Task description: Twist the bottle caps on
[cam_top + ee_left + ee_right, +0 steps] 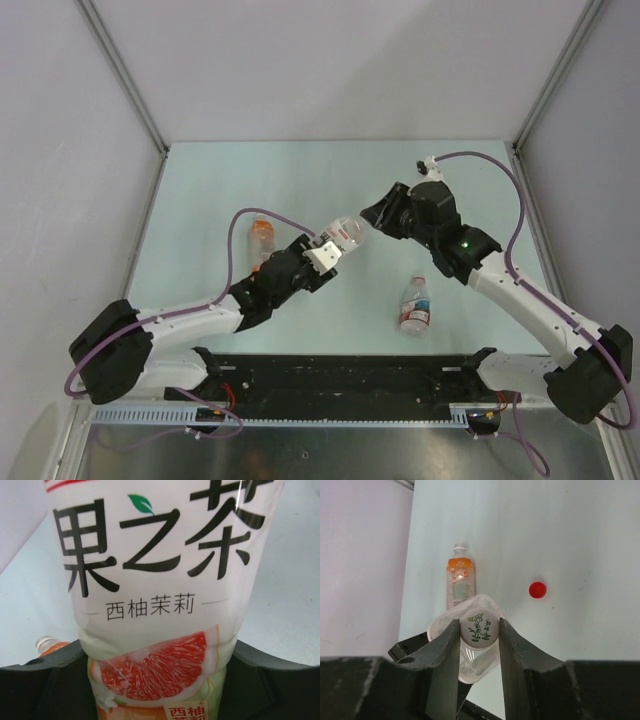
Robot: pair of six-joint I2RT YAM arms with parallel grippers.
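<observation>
My left gripper (pixel 325 252) is shut on the bottle with the white label and dark print (pixel 343 234) and holds it tilted above the table; the label fills the left wrist view (pixel 155 580). My right gripper (pixel 370 217) is shut on a white cap with green print (pixel 476 627) that sits at this bottle's mouth (pixel 470 662). The orange bottle (pixel 262 240) lies on the table with a white cap (pixel 460 546) on it. A red cap (pixel 537 589) lies loose on the table. The bottle with the red-and-white label (pixel 415 305) lies near the right arm.
The pale green table (pixel 210 190) is walled by grey panels at the left, back and right. A black rail (pixel 340 375) runs along the near edge between the arm bases. The red cap is hidden in the top view.
</observation>
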